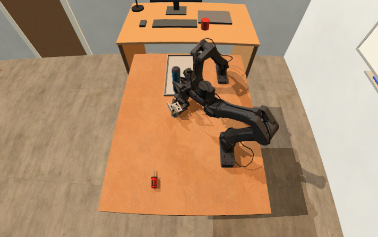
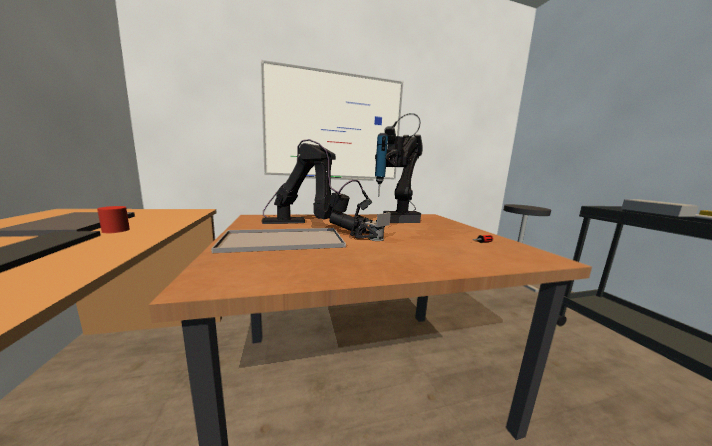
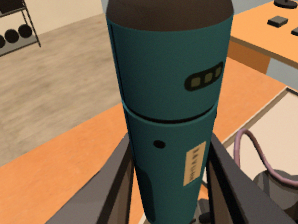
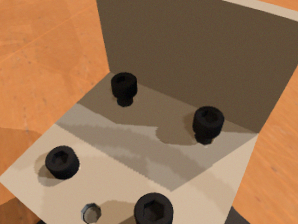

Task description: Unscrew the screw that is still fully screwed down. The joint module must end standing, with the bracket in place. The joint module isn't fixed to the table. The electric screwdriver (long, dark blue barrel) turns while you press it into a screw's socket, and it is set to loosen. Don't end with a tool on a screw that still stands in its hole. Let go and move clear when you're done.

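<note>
The joint module (image 1: 177, 113) stands on the table with a pale L-shaped bracket (image 4: 166, 136) on top. Four black screws show on the bracket; the one at the left (image 4: 61, 161) sits lowest, while the others (image 4: 208, 123) stand raised. My right gripper (image 1: 182, 103) reaches in low and grips the module body; its fingers are just seen at the lower edge of the right wrist view. My left gripper (image 3: 169, 138) is shut on the electric screwdriver (image 1: 175, 76), which it holds upright. The tip of the screwdriver (image 2: 380, 154) hangs well above the module (image 2: 379, 228).
A grey tray (image 2: 278, 240) lies behind the module towards the far desk. A small red manual screwdriver (image 1: 153, 181) lies near the table's front edge, also seen in the exterior view (image 2: 484, 239). Both arm bases stand along one side of the table.
</note>
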Controlling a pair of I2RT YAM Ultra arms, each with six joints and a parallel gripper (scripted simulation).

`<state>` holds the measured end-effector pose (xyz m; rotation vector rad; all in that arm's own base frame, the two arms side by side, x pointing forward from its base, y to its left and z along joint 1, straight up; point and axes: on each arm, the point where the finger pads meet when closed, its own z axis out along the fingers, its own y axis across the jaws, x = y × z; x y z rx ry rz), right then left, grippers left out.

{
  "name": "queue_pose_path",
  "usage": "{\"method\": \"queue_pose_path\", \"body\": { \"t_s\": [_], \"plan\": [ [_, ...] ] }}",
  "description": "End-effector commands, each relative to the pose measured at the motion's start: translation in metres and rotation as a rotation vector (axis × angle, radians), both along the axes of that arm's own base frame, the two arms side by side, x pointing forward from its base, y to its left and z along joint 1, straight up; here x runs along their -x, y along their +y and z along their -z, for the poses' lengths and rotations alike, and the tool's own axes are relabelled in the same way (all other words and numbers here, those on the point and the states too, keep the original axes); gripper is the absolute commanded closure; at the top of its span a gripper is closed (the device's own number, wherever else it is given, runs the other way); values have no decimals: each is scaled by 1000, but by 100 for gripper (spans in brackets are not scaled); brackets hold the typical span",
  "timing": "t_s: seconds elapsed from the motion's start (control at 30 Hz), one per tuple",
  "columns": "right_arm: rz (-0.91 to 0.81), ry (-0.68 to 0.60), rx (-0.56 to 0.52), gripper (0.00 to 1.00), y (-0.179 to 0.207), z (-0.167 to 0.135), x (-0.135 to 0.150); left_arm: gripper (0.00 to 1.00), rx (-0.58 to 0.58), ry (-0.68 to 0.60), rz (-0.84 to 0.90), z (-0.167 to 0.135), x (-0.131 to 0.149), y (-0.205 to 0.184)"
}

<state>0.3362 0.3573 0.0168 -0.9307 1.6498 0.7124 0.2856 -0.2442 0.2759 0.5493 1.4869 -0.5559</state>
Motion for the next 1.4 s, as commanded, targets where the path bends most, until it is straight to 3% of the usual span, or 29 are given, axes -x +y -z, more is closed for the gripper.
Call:
{"method": "queue_pose_path", "body": {
  "t_s": [0.0,0.43,0.5,0.97,1.07,1.37],
  "plan": [
    [-8,42,26,41,-3,15,8,58,118,-132,2,-55,4,5],
    [-8,42,26,41,-3,15,8,58,95,-105,2,-37,6,6],
    [-8,42,26,41,-3,15,8,58,113,-125,3,-50,5,5],
    [-8,42,26,41,-3,15,8,58,91,-99,3,-35,6,6],
    [-8,42,26,41,-3,15,8,58,109,-120,3,-47,6,5],
    [-8,42,26,41,-3,15,8,58,104,-113,4,-44,6,6]
  ]
}}
